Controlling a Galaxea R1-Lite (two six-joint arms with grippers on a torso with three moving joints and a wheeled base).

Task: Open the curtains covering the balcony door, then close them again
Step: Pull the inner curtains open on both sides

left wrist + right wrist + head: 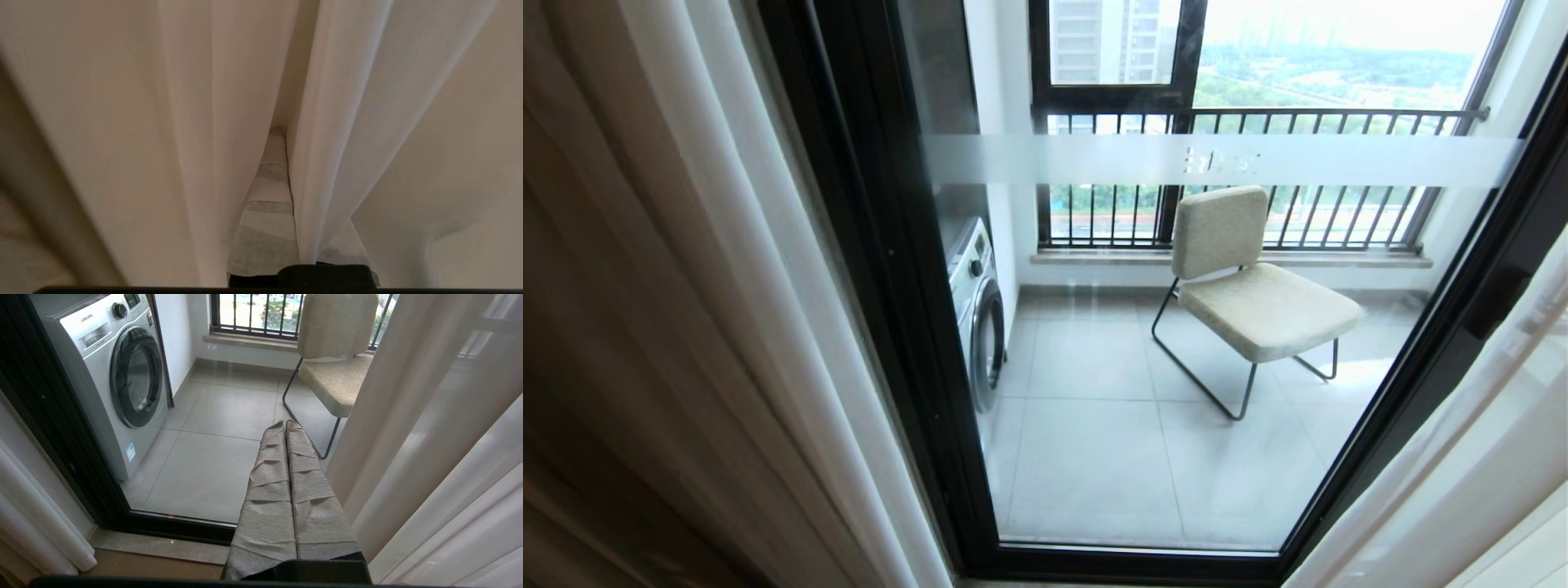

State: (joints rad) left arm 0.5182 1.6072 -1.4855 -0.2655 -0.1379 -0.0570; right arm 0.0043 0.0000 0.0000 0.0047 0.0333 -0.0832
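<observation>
With the balcony door [1176,343] uncovered, the left gripper [278,134], fingers pressed together, noses into the curtains [204,122], seemingly to draw them closed.

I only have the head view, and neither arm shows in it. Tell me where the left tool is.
Observer: The left tool, its fingers wrapped in grey cloth, is nosed into a gap between two folds of the thin white sheer curtain.
Operator: Report its fingers.
Observer: They are shut, and a fold partly hides one of them.
Operator: Now give me the right tool.
Observer: The right tool is shut and empty. It points at the black-framed glass balcony door.
Operator: Say whether it touches any fabric.
Observer: No, the thin white sheer curtain hangs beside it, apart from the fingers.
</observation>
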